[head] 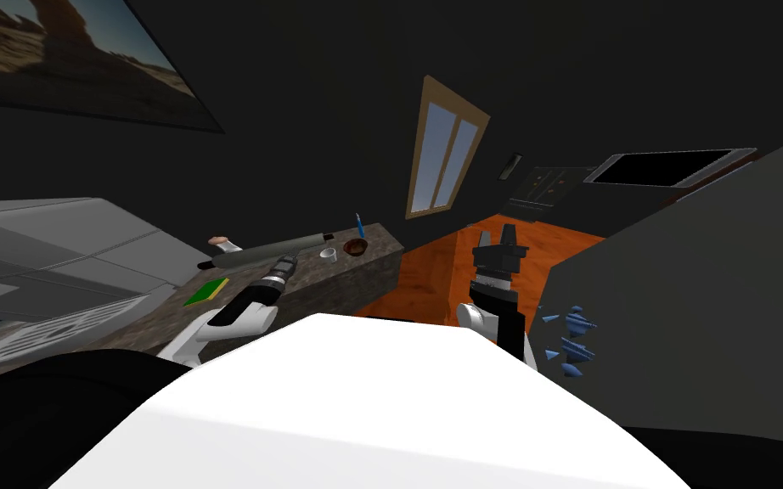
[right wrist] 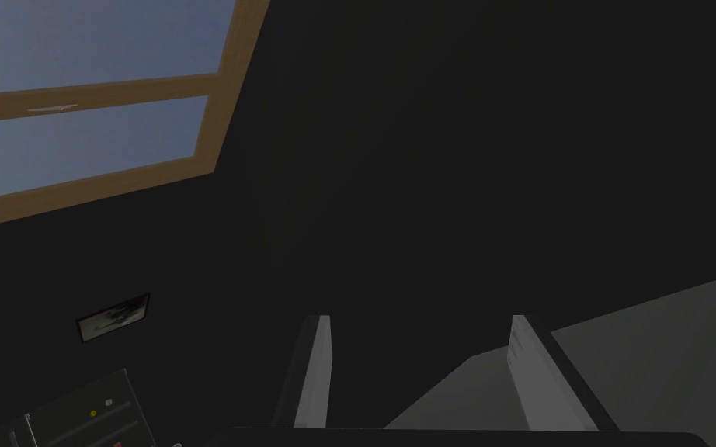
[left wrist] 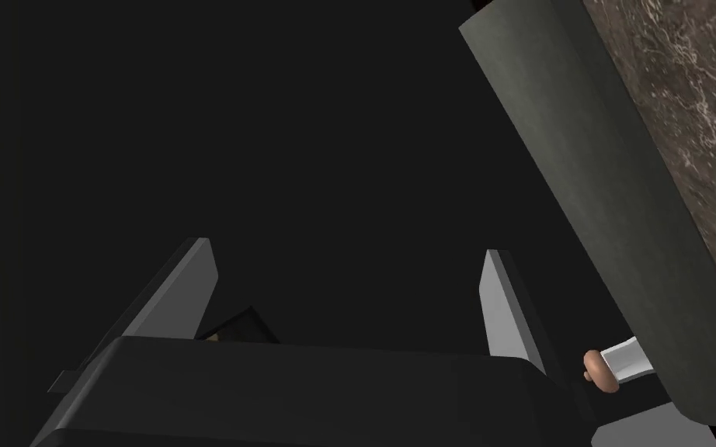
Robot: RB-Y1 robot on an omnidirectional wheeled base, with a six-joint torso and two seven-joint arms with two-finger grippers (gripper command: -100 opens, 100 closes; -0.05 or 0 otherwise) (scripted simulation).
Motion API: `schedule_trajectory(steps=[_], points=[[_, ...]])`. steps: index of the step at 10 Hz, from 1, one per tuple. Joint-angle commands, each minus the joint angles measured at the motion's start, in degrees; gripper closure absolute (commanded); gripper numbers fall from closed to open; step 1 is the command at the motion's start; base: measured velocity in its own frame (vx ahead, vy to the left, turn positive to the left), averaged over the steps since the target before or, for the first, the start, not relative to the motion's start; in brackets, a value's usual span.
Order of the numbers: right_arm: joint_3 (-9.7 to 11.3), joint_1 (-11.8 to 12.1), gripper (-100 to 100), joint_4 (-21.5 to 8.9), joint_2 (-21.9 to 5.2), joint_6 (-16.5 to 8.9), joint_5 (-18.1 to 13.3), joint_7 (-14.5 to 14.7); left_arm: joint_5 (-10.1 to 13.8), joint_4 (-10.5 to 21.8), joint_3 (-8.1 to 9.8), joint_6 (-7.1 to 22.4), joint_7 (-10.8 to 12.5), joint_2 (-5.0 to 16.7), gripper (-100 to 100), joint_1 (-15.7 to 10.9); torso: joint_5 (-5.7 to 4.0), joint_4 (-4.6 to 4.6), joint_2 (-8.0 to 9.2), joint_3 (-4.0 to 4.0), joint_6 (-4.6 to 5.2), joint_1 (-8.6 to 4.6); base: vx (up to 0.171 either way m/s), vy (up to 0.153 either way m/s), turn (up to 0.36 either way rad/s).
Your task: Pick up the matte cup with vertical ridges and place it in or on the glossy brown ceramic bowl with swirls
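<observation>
Approach step: our left tool (left wrist: 346, 252), spread and empty, must reach along the bench (head: 373, 265) to the cup (head: 328, 254).

A dark, marble-veined counter (head: 330, 273) carries a long grey-green cylinder (head: 267, 251) lying along its back edge, with a dark handle (head: 220, 242) at each end. A blue pen-like stick (head: 360, 225) stands near the counter's far end. A green and yellow sponge (head: 205, 292) lies on the counter beside a white slatted grate (head: 59, 331). An orange floor (head: 441, 272) meets the counter's far end, below a wood-framed window (head: 445, 148).
</observation>
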State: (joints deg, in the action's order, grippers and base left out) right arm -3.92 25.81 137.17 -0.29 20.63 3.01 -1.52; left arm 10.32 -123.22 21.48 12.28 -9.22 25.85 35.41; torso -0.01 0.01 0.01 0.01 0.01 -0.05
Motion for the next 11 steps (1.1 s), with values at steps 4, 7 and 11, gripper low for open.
schedule_trajectory(steps=[4,7,11], points=[[0.0,0.0,0,0.0,0.0,0.0,0.0,0.0,2.52,1.81,1.63,7.0,0.29,4.65,-100,0.3,0.0,-0.01,-0.03,-0.02,-0.01,0.0,0.002,-0.025,-0.051],[0.0,0.0,0,0.0,0.0,0.0,0.0,0.0,3.51,2.67,2.08,10.19,0.5,6.65,-100,0.33,0.0,-0.02,-0.1,-0.06,0.0,-0.02,0.015,-0.026,-0.057],[0.0,0.0,0,0.0,0.0,0.0,0.0,0.0,6.4,5.58,2.75,16.61,1.44,12.32,-100,0.25,-0.01,-0.03,-0.12,-0.07,0.0,-0.05,0.028,-0.036,-0.076]])
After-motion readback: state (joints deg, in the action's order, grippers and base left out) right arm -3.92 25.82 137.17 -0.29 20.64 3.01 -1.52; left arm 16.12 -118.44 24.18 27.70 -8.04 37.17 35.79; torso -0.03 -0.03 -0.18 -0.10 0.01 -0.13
